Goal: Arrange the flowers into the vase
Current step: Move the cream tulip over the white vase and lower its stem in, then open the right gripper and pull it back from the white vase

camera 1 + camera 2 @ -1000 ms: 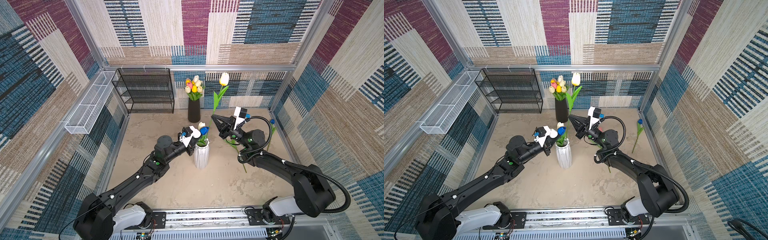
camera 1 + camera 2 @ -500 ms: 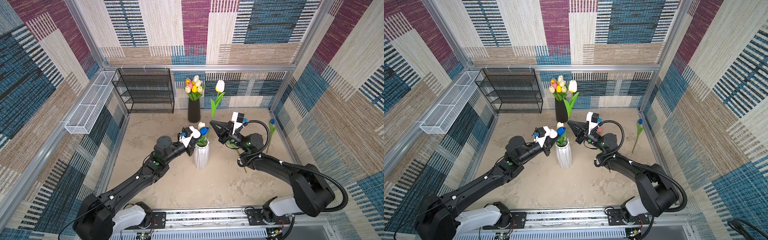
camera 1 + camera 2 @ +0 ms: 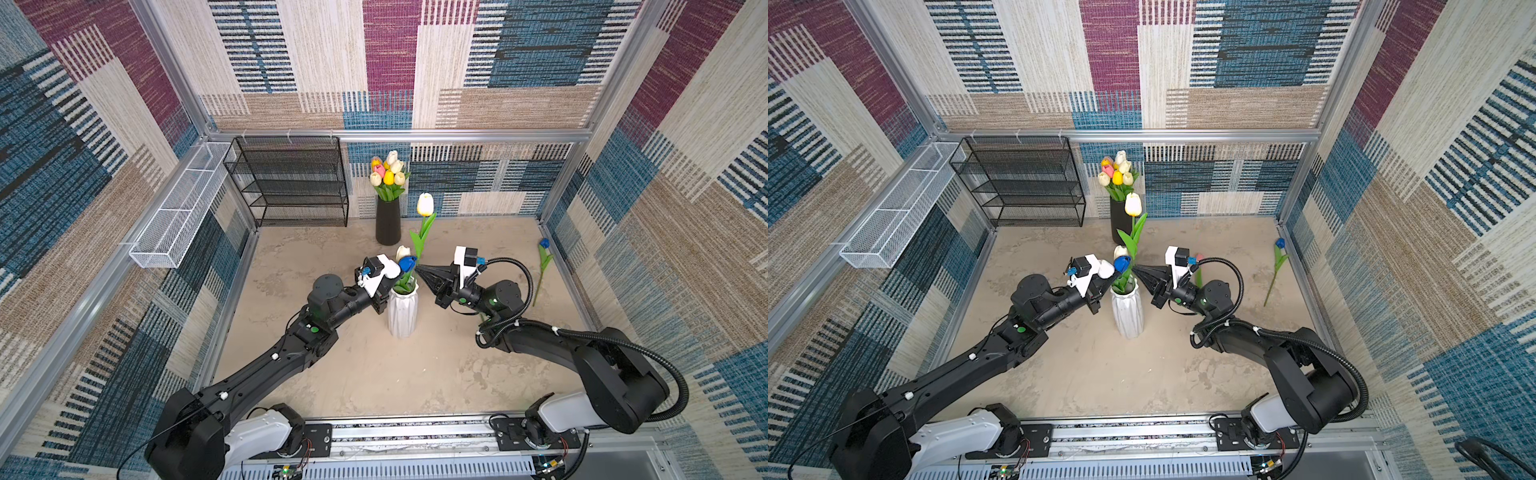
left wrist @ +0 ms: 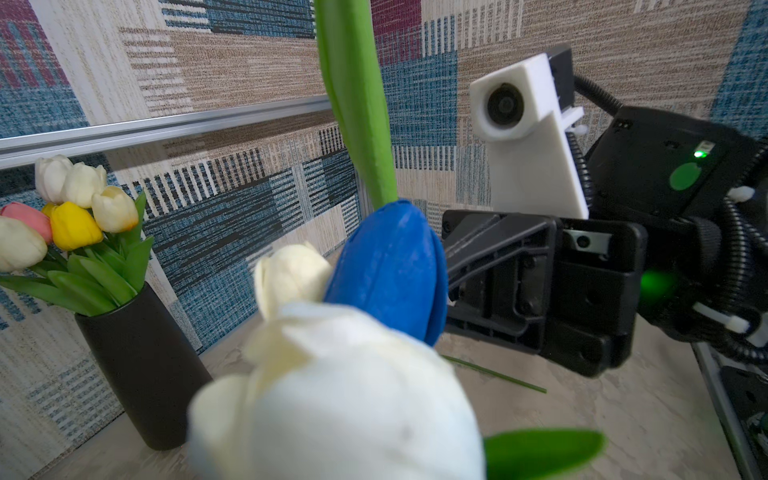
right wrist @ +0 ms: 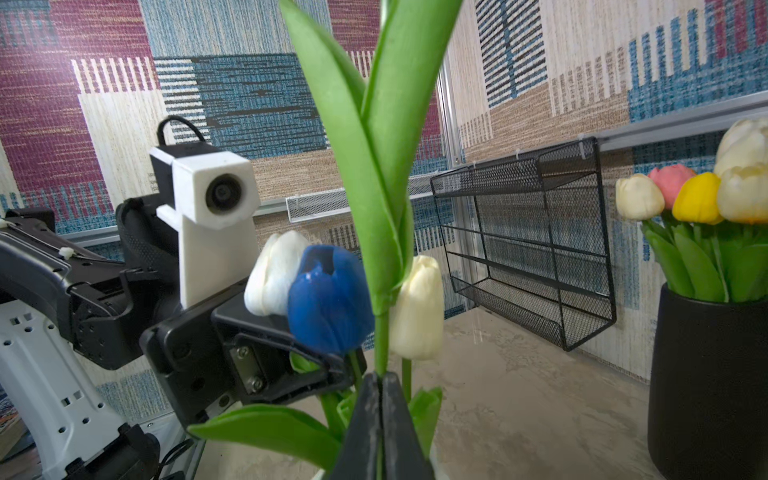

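The white ribbed vase (image 3: 402,316) (image 3: 1128,316) stands mid-floor with a blue tulip (image 3: 406,262) (image 5: 328,299) and a cream tulip (image 3: 402,252) (image 5: 417,307) in it. My right gripper (image 3: 417,269) (image 5: 380,377) is at the vase's right rim, shut on the stem of a tall cream-yellow tulip (image 3: 425,204) (image 3: 1133,204) that stands upright over the mouth. Its stem's lower end is hidden. My left gripper (image 3: 386,296) (image 5: 332,368) is at the left rim, shut on a white tulip (image 3: 391,271) (image 4: 340,395) whose head blocks the left wrist view.
A black vase (image 3: 387,224) with several tulips stands at the back wall beside a black mesh shelf (image 3: 291,183). A white wire basket (image 3: 178,216) hangs on the left wall. A blue tulip (image 3: 543,257) leans by the right wall, and a pink one (image 3: 1200,258) lies behind my right gripper.
My right gripper has carried the cream-yellow tulip left and down to the white vase's mouth. The left arm and its white tulip have stayed put.
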Robot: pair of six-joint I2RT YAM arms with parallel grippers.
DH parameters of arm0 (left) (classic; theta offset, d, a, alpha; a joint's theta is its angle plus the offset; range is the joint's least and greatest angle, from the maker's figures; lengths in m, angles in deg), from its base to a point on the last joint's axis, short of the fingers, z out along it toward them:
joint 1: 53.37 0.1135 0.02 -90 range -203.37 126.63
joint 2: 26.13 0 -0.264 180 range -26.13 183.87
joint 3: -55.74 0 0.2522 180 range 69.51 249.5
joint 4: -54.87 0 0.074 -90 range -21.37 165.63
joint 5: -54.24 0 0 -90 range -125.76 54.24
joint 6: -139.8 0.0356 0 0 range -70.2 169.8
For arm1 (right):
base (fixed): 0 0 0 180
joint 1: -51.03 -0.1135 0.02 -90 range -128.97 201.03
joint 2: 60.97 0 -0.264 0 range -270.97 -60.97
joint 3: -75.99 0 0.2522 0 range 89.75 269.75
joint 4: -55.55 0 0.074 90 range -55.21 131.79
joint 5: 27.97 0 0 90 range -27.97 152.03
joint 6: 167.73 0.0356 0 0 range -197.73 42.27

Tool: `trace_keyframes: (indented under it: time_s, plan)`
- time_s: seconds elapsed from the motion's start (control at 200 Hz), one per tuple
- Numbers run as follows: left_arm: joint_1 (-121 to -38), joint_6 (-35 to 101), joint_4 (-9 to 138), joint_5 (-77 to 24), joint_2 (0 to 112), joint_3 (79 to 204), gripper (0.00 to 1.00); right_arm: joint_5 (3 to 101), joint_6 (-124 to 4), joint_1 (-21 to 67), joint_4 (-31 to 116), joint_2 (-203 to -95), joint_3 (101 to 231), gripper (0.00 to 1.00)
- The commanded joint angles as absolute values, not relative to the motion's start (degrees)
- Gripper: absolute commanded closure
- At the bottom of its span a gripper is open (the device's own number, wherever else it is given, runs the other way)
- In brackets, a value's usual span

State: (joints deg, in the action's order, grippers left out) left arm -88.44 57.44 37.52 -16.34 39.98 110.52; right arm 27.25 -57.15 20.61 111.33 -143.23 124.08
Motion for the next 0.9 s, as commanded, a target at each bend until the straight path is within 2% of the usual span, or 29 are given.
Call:
trace_keyframes:
  time_s: [0.0,0.11,0.21,0.295,0.481,0.651,0.741,0.806,0.896]
  plan:
    - [-88.4,58.8,35.3,-17.7,40.1,110.2,0.91,30.7,-60.1,20.4,107.2,-141.6,123.9,0.78]
    - [-88.4,58.7,34.8,-17.7,40.2,109.9,0.91,34.5,-61.6,20.4,101.1,-139.1,124.2,0.63]
    - [-88.4,58.6,34.6,-17.8,40.4,109.8,0.91,37.2,-63.2,20.4,94.4,-136.5,125.2,0.58]
    - [-88.4,58.7,34.3,-18.1,40.5,109.6,0.91,39.5,-64.0,20.5,90.0,-133.6,125.3,0.47]
    - [-88.4,58.8,34.1,-18.1,40.6,109.2,0.91,42.8,-66.7,20.4,78.5,-127.8,126.9,0.33]
    - [-88.4,59.0,34.2,-18.3,40.5,109.3,0.91,45.7,-69.7,20.5,71.3,-121.1,128.4,0.28]
    - [-88.4,58.9,34.1,-18.2,40.4,109.1,0.91,52.8,-69.9,21.2,64.9,-118.6,131.7,0.26]
    - [-88.4,58.9,34.2,-18.1,40.5,109.1,0.91,56.1,-67.5,25.0,56.8,-120.7,136.1,0.27]
    - [-88.4,58.8,34.1,-18.0,40.5,109.1,0.91,54.3,-63.2,33.6,42.3,-129.0,143.7,0.3]
